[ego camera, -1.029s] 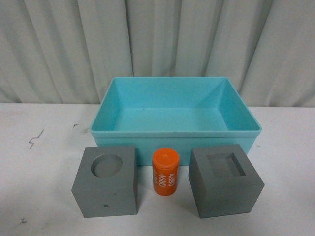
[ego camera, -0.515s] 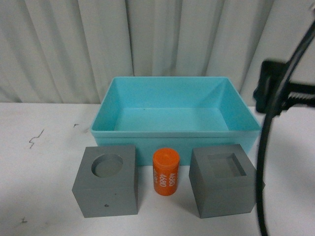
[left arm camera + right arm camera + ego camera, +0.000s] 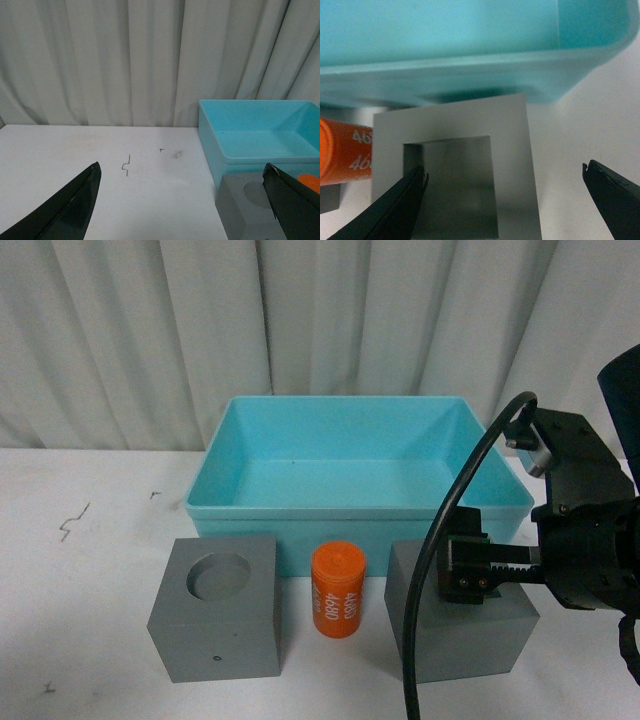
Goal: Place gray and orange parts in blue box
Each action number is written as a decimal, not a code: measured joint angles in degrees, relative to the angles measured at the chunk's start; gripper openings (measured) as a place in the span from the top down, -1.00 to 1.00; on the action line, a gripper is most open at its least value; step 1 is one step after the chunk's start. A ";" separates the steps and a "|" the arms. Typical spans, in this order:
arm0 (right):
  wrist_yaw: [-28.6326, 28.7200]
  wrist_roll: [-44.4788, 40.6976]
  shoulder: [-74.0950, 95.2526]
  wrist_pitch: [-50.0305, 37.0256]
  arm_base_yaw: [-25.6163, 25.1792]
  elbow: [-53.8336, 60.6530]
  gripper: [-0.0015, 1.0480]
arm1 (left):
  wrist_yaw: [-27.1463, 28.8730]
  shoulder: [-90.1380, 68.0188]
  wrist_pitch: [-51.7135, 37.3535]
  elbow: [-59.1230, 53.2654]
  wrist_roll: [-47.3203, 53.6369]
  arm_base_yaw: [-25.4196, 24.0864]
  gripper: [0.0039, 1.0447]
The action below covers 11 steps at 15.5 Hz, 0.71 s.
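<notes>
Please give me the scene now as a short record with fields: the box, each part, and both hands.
box: blue, empty, behind the parts
round-recess cube: on table, left of cylinder, outside box
cylinder: orange, upright, between the cubes
square-recess cube: on table, right of cylinder, outside box
right hand: open, above square-recess cube, not gripping it
left hand: open, holds nothing
</notes>
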<state>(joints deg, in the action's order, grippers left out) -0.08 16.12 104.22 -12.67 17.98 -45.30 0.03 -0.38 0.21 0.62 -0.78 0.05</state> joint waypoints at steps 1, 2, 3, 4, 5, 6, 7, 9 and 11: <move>0.37 0.39 0.72 0.15 -0.07 0.00 -0.87 | -0.02 0.00 0.00 0.00 0.00 0.00 -0.88; 0.61 0.59 1.38 0.22 -0.48 0.00 -0.87 | -0.02 0.02 0.00 0.00 0.00 0.00 -0.88; 1.25 0.92 1.60 0.22 -1.05 0.00 -0.87 | -0.02 0.00 0.00 0.00 0.00 0.00 -0.88; 1.60 1.03 1.60 0.00 -1.31 0.00 -0.87 | 0.00 0.00 0.00 0.00 0.00 0.00 -0.88; 1.95 1.05 1.84 -0.33 -1.55 0.00 -0.87 | -0.02 0.00 0.00 0.00 0.00 0.00 -0.88; 2.03 1.07 2.34 -0.66 -1.57 0.00 -0.87 | -0.02 0.00 0.00 0.00 0.00 0.00 -0.88; 2.78 1.49 3.10 -0.68 -1.92 0.02 -0.87 | -0.02 0.00 0.00 0.00 0.00 0.00 -0.88; 3.15 2.29 3.56 -1.31 -2.27 0.04 -0.87 | 0.00 0.00 0.00 0.00 0.00 0.00 -0.88; 3.26 2.56 3.69 -1.55 -2.29 0.04 -0.80 | -0.02 0.00 0.00 0.00 0.00 0.00 -0.88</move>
<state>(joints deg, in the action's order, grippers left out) 3.18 18.68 107.92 -14.22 15.68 -45.25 0.01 -0.38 0.21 0.62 -0.78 0.05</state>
